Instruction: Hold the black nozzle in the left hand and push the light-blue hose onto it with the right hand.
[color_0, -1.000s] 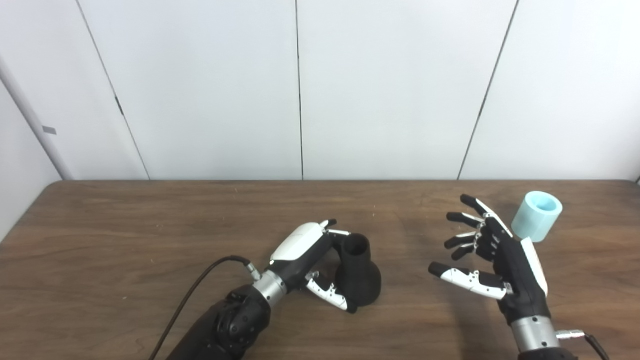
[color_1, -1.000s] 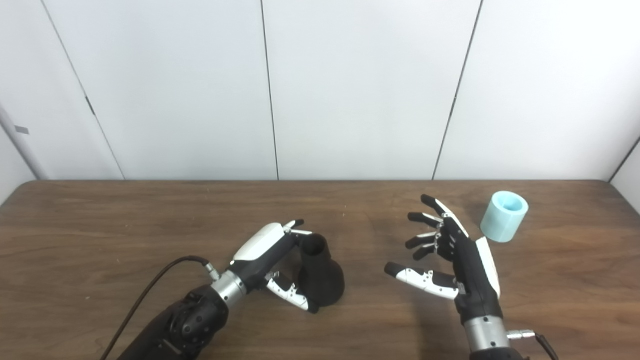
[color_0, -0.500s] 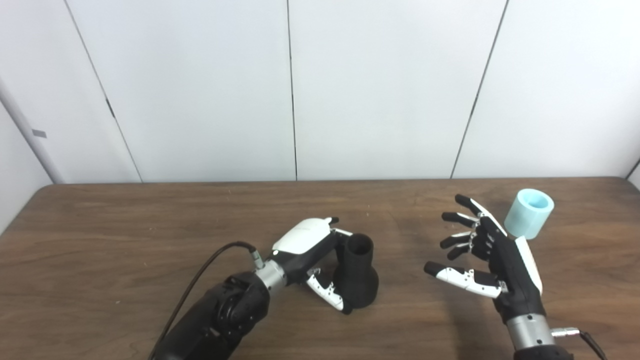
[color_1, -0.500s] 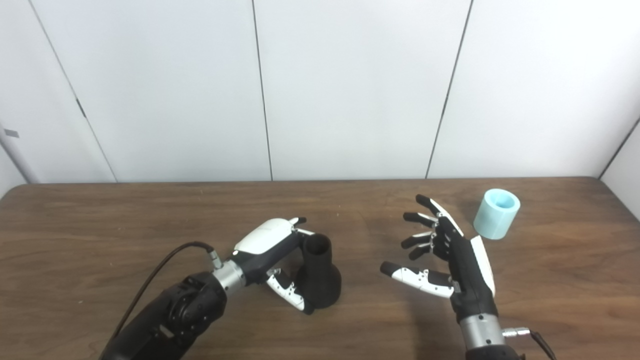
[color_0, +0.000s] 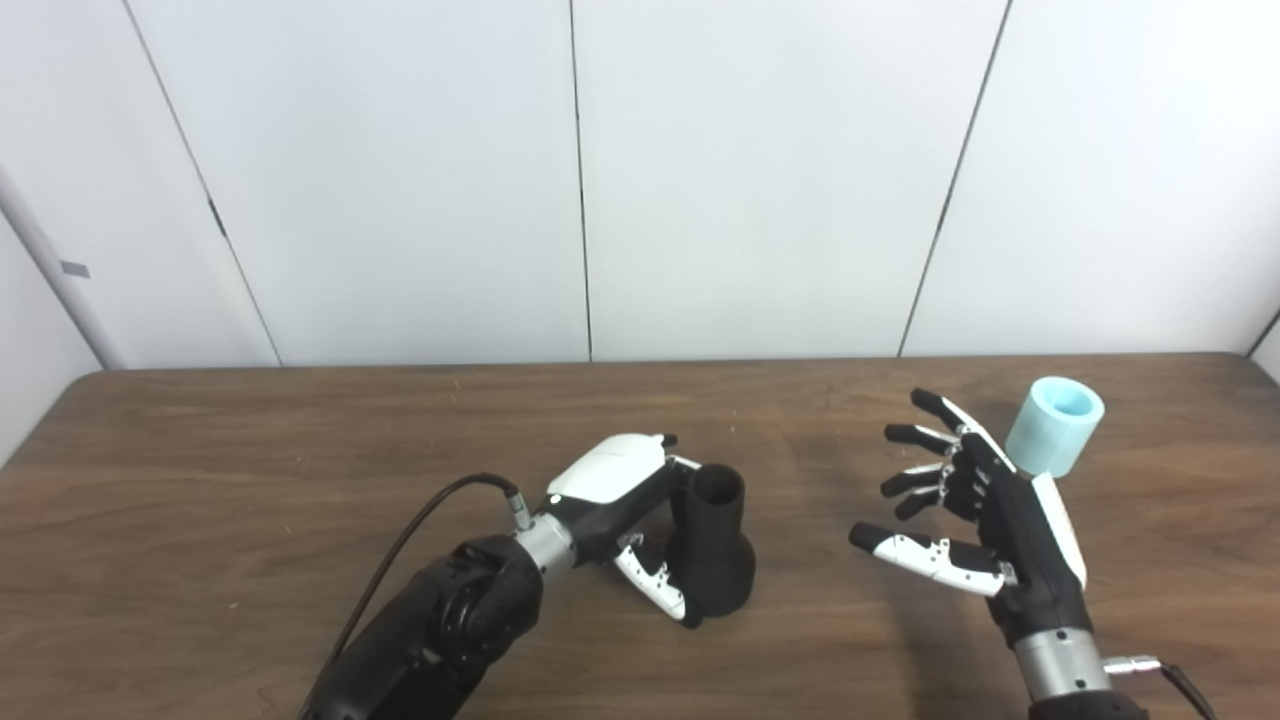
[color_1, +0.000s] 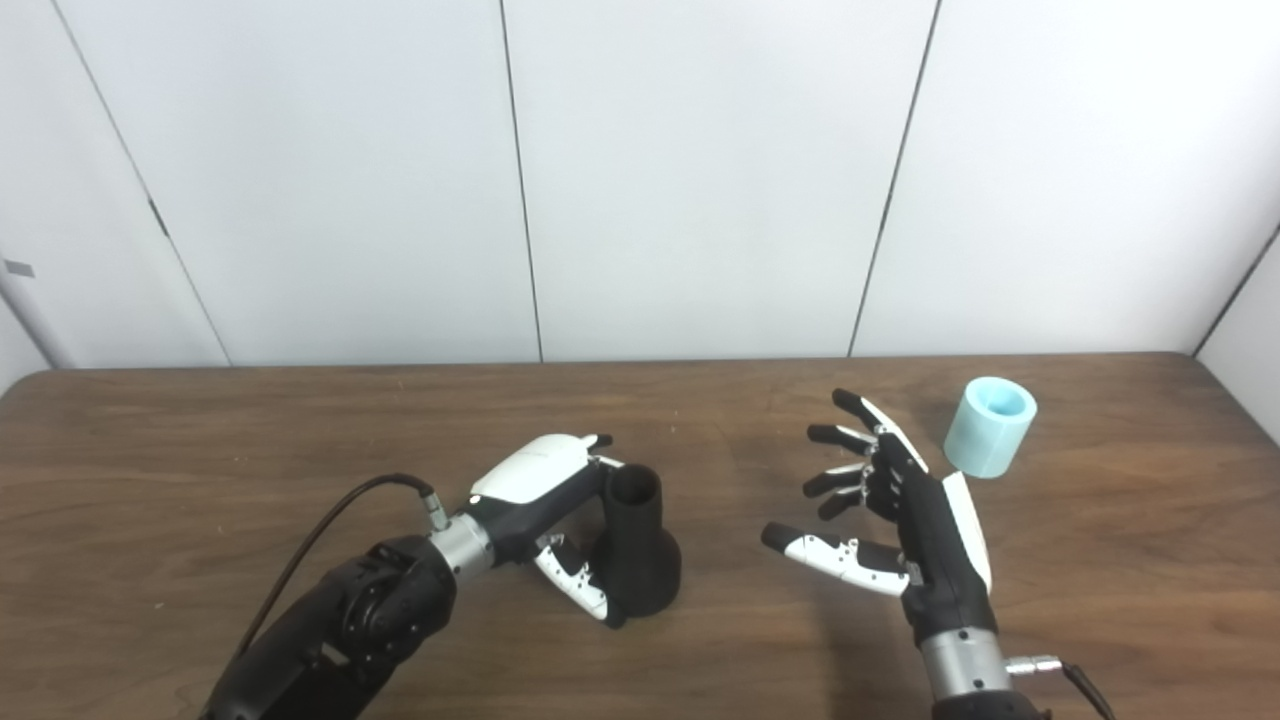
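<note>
Nozzle (color_0: 710, 545) is gripped upright on the counter (color_0: 250, 480) by the left robot hand (color_0: 625, 500); hose (color_0: 1055, 427) is not yet grasped, the right robot hand (color_0: 985, 520) being spread empty beside it.

Nozzle (color_0: 711, 545) upright mid-table (color_0: 250, 480), hose (color_0: 1054, 426) far right, apparently behind the right hand (color_0: 985, 520)

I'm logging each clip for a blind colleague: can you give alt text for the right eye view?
The left hand wraps around a black flared plastic nozzle standing upright on a dark wooden table. The right hand hovers open with fingers spread, holding nothing, apart from the short light-blue hose cylinder standing just beyond it on the table's right side.
</note>
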